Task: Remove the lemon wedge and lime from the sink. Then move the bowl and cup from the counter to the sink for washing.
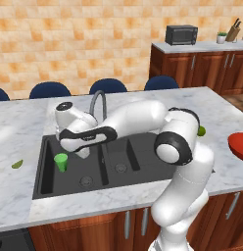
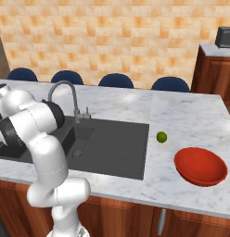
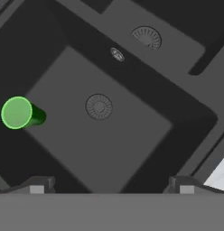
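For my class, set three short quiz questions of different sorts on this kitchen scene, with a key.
1. True or false: the cup stands upright in the sink.
2. Where is the lime? A in the sink; B on the counter beside the sink; C in the bowl.
3. Fill in: the claw hangs over the left basin with its jaws ____.

Key: 1 true; 2 B; 3 open.
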Motion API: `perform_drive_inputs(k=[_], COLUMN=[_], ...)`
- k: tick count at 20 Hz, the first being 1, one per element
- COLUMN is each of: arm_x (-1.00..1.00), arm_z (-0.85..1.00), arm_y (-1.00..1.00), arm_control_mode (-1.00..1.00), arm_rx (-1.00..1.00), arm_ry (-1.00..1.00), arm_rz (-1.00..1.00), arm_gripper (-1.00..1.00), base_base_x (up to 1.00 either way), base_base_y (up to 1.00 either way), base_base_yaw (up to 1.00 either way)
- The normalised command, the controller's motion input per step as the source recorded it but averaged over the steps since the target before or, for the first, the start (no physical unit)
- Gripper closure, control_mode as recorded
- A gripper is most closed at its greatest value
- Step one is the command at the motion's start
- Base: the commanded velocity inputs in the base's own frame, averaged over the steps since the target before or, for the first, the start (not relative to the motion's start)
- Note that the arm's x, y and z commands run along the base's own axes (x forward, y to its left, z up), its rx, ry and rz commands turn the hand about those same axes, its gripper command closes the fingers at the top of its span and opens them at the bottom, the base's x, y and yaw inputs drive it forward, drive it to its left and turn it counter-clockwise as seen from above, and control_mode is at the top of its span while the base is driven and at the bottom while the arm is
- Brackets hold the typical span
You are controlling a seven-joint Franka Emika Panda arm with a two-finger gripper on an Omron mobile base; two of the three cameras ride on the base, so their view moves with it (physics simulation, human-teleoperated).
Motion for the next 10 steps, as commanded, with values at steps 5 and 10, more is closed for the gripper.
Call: perform_drive_inputs(k=[5,10], arm_x=[-0.24,-0.31], arm_z=[0.35,0.28], arm_y=[-0.30,-0.29], arm_control_mode=[-1.00,-1.00], arm_rx=[0.00,-0.01], arm_ry=[0.15,0.04], arm_rz=[0.13,0.27], arm_gripper=[-1.00,-1.00], base_base_x=[0.00,0.00], base_base_y=[0.00,0.00], base_base_yaw=[0.00,0.00])
